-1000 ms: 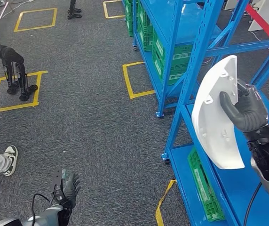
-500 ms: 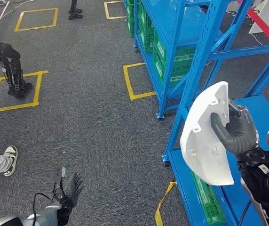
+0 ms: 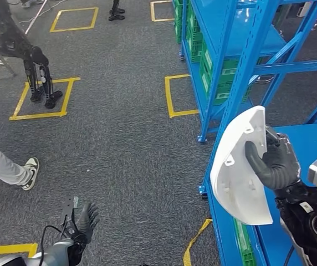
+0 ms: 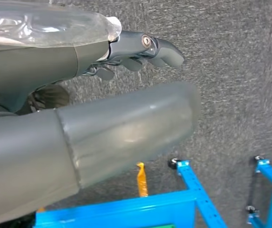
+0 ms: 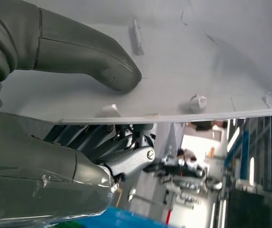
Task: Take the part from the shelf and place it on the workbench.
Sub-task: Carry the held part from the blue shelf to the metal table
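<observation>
1. Well to the left of the blue steel shelf rack (image 3: 228, 66), a second dark legged robot (image 3: 33, 69) stands on a yellow taped floor square (image 3: 44, 100), and a person's trouser leg and pale shoe (image 3: 21, 169) reach onto the grey carpet (image 3: 119, 149). A turn that way could bring the load toward them.
2. Nearer the rack but still apart from it, the left hand (image 3: 86, 220) hangs low over the carpet, fingers loosely spread and holding nothing. It is free to steady the load if needed.
3. The carpet between the person and the rack lies open; that is the likely lane for carrying.
4. Just in front of the rack's near upright, the right hand (image 3: 276, 163) holds the white curved plastic shell part (image 3: 236, 172) off the shelf, thumb pressed on its ribbed inner face and fingers clamped behind its edge.
5. The grip sits near one rim, so the wide shell could pivot or slip if swung fast.
6. The shell's outer edge is close to the rack's upright; a tight turn may clip it there.
7. Green plastic crates (image 3: 215, 77) sit on the rack's lower shelves, clear of the load.
</observation>
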